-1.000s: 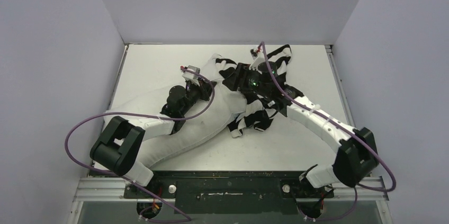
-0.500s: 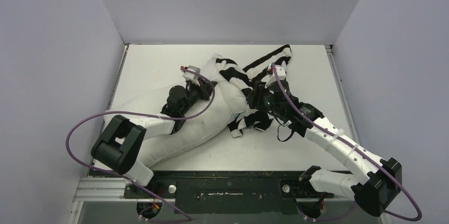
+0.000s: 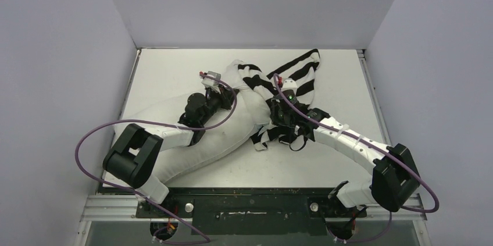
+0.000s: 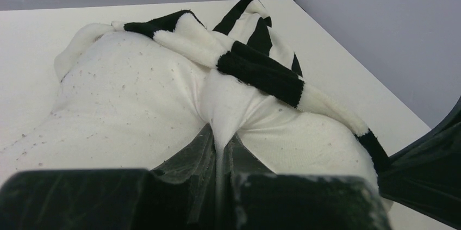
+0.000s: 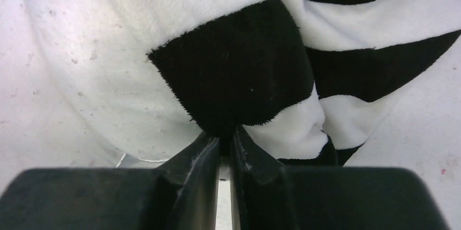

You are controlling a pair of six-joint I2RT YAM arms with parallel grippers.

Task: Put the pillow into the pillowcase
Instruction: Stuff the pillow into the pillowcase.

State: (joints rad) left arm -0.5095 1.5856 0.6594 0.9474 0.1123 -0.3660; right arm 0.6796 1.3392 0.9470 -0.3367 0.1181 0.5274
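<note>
The off-white pillow (image 3: 192, 141) lies diagonally across the table, its far end under the bunched black-and-white striped pillowcase (image 3: 302, 71). My left gripper (image 3: 228, 98) is shut on a pinch of the pillow's white fabric (image 4: 222, 126) near its far end. In the left wrist view the pillowcase (image 4: 255, 67) drapes over the pillow's top. My right gripper (image 3: 273, 113) is shut on a black stripe of the pillowcase (image 5: 239, 78) at the pillow's right side. The pillow's blue tag is hidden.
Lilac walls (image 3: 70, 54) enclose the white table (image 3: 168, 71) on three sides. A dark rail (image 3: 250, 205) with the arm bases runs along the near edge. Purple cables (image 3: 87, 141) loop from both arms.
The right arm swung back and down, then left again, carrying the gripper from the pillowcase's top to its lower middle. The pillowcase's far part now lies spread flatter. The left arm hardly moved.
</note>
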